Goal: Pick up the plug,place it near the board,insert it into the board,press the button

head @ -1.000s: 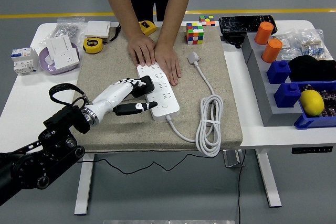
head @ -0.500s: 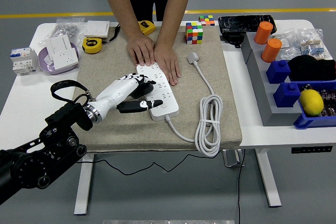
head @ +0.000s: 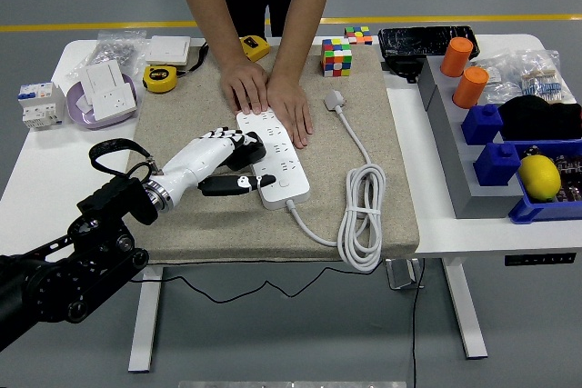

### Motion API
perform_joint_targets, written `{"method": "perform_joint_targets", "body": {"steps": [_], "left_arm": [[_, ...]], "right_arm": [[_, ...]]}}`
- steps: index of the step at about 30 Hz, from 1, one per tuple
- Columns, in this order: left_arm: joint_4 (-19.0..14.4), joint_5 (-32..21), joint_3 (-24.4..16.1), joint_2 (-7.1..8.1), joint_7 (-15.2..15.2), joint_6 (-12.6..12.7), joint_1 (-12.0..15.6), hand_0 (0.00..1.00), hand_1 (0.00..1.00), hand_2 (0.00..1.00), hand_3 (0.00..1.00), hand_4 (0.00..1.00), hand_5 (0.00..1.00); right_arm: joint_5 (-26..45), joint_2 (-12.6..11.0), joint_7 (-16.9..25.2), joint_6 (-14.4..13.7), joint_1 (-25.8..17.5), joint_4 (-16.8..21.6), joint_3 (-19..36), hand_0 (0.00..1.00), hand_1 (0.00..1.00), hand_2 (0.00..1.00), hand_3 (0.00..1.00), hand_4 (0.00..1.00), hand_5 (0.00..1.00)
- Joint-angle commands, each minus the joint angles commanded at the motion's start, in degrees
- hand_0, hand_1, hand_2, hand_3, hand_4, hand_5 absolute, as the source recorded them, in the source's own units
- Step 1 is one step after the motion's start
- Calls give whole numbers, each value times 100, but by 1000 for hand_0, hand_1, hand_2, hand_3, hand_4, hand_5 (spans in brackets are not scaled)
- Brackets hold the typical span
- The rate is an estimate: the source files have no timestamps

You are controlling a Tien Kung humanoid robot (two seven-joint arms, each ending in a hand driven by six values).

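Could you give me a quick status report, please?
Left hand shut on black plug, over power strip. Right hand not visible. Person's hands pinning the strip's far end.

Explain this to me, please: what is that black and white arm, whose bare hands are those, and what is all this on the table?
The camera sits high on a humanoid robot, looking down over its white table. The black arm from the left is the robot's own; it ends in a white left hand with five fingers. They curl around a black plug, held on the white power strip. The robot's right arm is out of view.

The bare hands belong to a person at the far side, pressing the strip flat on a grey mat. The strip's white cable lies coiled to the right. Around the mat are a colourful cube, yellow tape measures, orange cylinders and blue bins holding a yellow lemon.
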Motion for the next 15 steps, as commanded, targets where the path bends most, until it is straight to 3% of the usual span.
{"method": "perform_joint_targets", "body": {"steps": [9,15], "left_arm": [[32,33,299,-67,-18,-15,-204,993,965,897,856,998,998],[74,64,273,-95,-10,-31,-208,997,967,896,856,998,998]], "right_arm": [[23,-8,10,1,34,0,-29,952,896,840,859,998,931],[20,-8,5,2,29,0,-27,952,896,840,860,998,931]]}}
